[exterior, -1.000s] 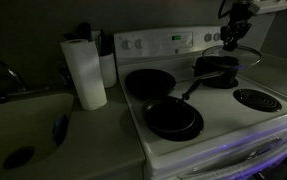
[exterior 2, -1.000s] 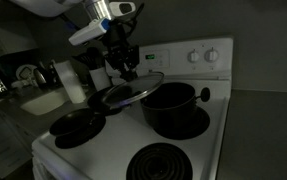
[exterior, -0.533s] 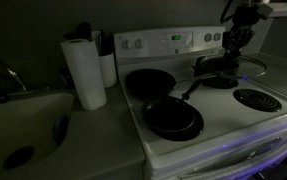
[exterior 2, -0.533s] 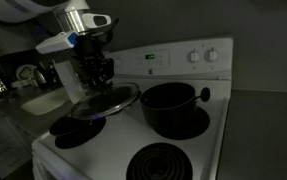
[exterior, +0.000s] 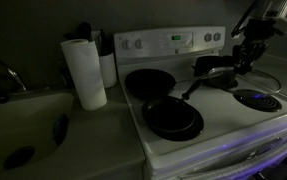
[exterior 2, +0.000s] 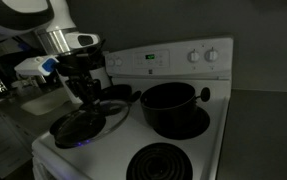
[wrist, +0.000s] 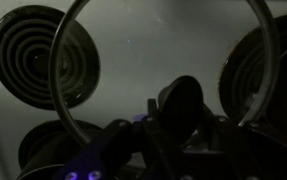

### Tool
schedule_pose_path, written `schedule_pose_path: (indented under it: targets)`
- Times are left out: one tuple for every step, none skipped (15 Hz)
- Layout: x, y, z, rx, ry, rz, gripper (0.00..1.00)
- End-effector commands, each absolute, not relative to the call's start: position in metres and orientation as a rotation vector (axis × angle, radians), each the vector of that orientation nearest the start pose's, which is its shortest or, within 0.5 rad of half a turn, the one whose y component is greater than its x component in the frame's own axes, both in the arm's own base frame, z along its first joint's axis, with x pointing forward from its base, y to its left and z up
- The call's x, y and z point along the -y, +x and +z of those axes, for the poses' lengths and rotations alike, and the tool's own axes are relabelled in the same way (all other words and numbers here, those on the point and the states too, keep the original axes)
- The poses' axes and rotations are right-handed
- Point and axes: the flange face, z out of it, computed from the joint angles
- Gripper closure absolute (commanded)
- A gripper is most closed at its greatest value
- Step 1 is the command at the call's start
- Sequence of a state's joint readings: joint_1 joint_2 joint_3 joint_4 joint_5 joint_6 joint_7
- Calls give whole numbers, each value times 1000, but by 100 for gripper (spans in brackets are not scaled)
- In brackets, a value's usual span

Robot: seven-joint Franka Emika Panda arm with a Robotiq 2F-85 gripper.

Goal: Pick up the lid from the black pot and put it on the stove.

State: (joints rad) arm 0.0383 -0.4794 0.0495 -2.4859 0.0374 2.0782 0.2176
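Hanging tilted from the gripper (exterior 2: 86, 92), the lid (exterior 2: 101, 110) is clear of the pot (exterior 2: 171, 108) and low over the stove (exterior: 219, 112). The fingers are clamped on its knob (wrist: 183, 104), though in the wrist view they are only dark shapes, cut off at the bottom edge. Through the glass, that view shows white stovetop between coil burners (wrist: 38, 55). The display (exterior: 175, 41) on the back panel glows green, its digits too small to read. Print by the dials (exterior: 211, 37) is equally illegible. Whether the rim touches the stovetop cannot be told. Two pans (exterior: 173, 118) sit beside the pot.
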Motion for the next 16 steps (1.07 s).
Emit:
schedule_pose_path:
  targets:
    - [-33, 389, 442, -297, -3067, -152, 86]
    - [-32, 388, 434, -306, -3065, -157, 86]
    - [-31, 388, 426, -320, -3061, -161, 86]
    - [-31, 387, 419, -331, -3057, -164, 86]
    - [-31, 387, 413, -340, -3064, -173, 86]
    - [-32, 386, 407, -343, -3067, -178, 86]
    - [-31, 387, 400, -339, -3065, -179, 86]
    - [-30, 387, 394, -341, -3063, -179, 86]
    - [-30, 388, 386, -339, -3066, -173, 86]
    - [-31, 389, 380, -336, -3069, -173, 86]
    - [-33, 391, 374, -332, -3071, -173, 86]
    - [-35, 392, 369, -332, -3072, -175, 86]
    - [-36, 394, 363, -334, -3073, -178, 86]
    - [-37, 396, 357, -346, -3074, -180, 86]
    - [-38, 398, 353, -361, -3070, -184, 86]
    - [-40, 401, 349, -376, -3066, -194, 86]
